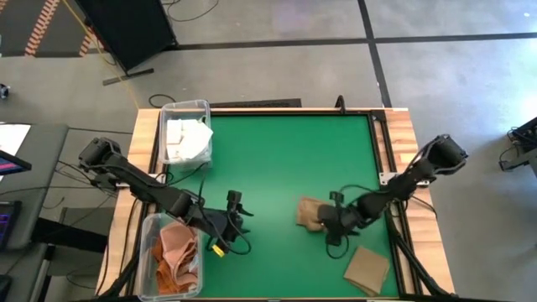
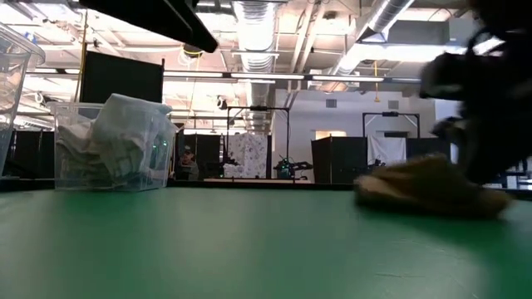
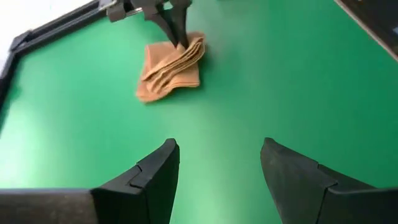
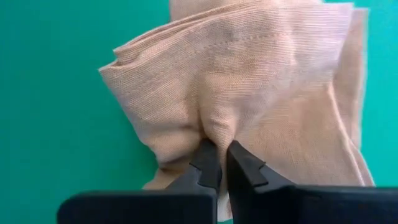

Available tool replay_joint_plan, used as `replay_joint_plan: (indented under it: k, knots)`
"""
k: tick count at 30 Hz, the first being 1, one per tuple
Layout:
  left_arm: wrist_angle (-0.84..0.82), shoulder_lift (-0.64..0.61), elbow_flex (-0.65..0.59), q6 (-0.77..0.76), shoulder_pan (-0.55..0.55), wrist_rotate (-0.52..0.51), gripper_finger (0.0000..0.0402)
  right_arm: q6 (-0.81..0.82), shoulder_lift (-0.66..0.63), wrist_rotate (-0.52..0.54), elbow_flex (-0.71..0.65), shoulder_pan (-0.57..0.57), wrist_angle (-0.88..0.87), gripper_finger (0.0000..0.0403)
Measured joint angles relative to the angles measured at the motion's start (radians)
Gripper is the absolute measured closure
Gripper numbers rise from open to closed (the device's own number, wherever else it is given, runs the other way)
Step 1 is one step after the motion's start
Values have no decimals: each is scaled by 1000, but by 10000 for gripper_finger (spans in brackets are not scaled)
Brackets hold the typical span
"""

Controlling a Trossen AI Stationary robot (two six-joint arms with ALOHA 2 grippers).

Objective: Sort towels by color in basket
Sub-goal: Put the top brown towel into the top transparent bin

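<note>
No text, label, brand, number or sign can be read in any of the views. The signs and panels in the room beyond the surface are too small and blurred to make out.

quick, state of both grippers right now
left gripper: open, empty, above the green mat.
right gripper: closed, pinching the tan towel on the mat.

Grey concrete floor (image 1: 436,75); bright ceiling lights (image 2: 258,21); dark partition panels (image 2: 123,79).
</note>
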Motion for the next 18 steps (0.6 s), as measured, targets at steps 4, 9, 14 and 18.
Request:
replay_joint_plan:
  k: [4, 9, 14, 18]
  knots:
    - [-77, -54, 0, -34, -11, -70, 186, -172, 0, 0, 2, -98, 133, 371]
    - [-153, -155, 0, -67, -33, -144, 186, -375, -1, -2, 3, -215, 331, 371]
    - [-213, -266, 0, -116, -53, -159, 186, -527, -2, -57, 3, -321, 527, 371]
    - [-293, -346, 0, -179, -61, -161, 186, -604, -3, -97, 5, -386, 651, 371]
